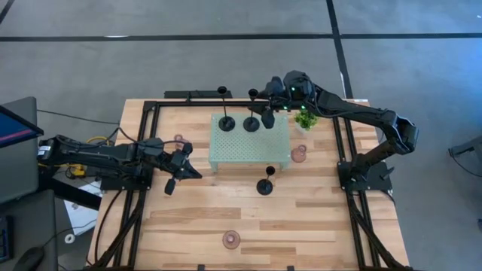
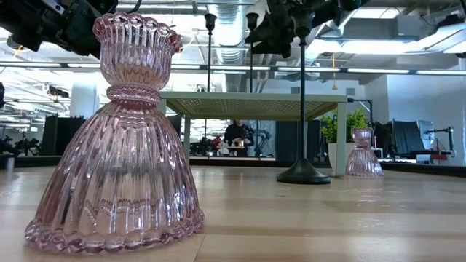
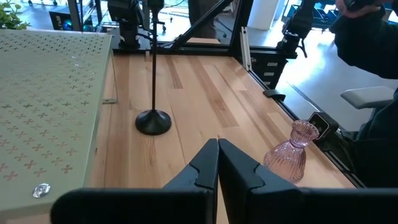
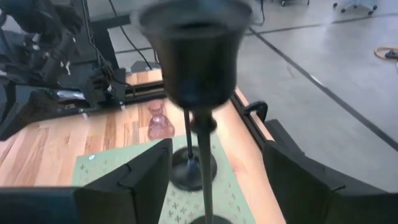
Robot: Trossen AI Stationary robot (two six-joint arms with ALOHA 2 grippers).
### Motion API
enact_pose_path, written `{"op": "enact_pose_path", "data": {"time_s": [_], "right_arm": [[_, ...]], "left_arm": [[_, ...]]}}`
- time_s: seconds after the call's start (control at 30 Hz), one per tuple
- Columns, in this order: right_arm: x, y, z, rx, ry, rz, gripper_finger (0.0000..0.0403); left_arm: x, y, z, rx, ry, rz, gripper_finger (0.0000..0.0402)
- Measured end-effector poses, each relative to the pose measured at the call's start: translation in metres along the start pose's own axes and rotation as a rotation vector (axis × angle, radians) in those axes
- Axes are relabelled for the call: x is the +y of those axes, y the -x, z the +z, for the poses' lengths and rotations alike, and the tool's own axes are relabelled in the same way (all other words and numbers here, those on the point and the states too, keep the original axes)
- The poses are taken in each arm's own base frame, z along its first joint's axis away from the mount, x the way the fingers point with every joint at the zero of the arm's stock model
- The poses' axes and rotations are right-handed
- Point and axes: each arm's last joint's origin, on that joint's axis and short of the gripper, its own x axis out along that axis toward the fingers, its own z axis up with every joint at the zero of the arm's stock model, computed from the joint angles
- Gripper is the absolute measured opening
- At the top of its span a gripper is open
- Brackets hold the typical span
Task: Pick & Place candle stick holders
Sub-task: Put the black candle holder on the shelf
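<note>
Right gripper (image 1: 269, 111) over far right part of pale green tray (image 1: 280, 154), fingers spread wide either side of black holder (image 1: 268, 120), stem free between them, base looks down on tray. Best bet: lift straight up, no sideways nudge or stem tips. Two more black ones (image 1: 227, 123) (image 1: 251, 123) alongside on tray, fourth (image 1: 265, 186) on tabletop just off tray's near edge. Left gripper (image 1: 181, 169) pinched shut, empty, near left edge.

Two holders (image 1: 238, 123) on tray (image 1: 280, 153)

You've got bright, even overhead light, with glare off the ceiling strips in the low view. The black holder's cup (image 4: 196, 53) looms blurred at your right wrist camera.
</note>
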Motion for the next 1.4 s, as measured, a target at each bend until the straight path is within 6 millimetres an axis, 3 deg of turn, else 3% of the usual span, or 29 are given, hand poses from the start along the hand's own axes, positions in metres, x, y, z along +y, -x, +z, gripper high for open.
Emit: {"op": "enact_pose_path", "data": {"time_s": [0.23, 0.6, 1.0, 1.2, 1.4], "right_arm": [[0.001, 0.009, -0.001, 0.042, -0.008, 0.0, 0.0235], [0.014, 0.064, 0.007, 0.092, -0.019, 0.009, 0.023], [0.065, 0.104, -0.021, 0.456, -0.101, 0.15, 0.023], [0.095, 0.11, -0.026, 0.407, -0.026, 0.217, 0.023], [0.116, 0.107, -0.053, 0.339, 0.025, 0.239, 0.023]], "left_arm": [[0.0, 0.0, 0.0, 0.002, 0.001, 0.0, 0.001], [0.0, 0.0, -0.001, 0.007, 0.002, 0.0, 0.001], [0.0, 0.0, -0.001, 0.01, 0.003, 0.0, 0.001], [0.0, 0.0, -0.001, 0.009, 0.003, 0.0, 0.001], [0.0, 0.0, -0.001, 0.012, 0.004, 0.0, 0.001]]}}
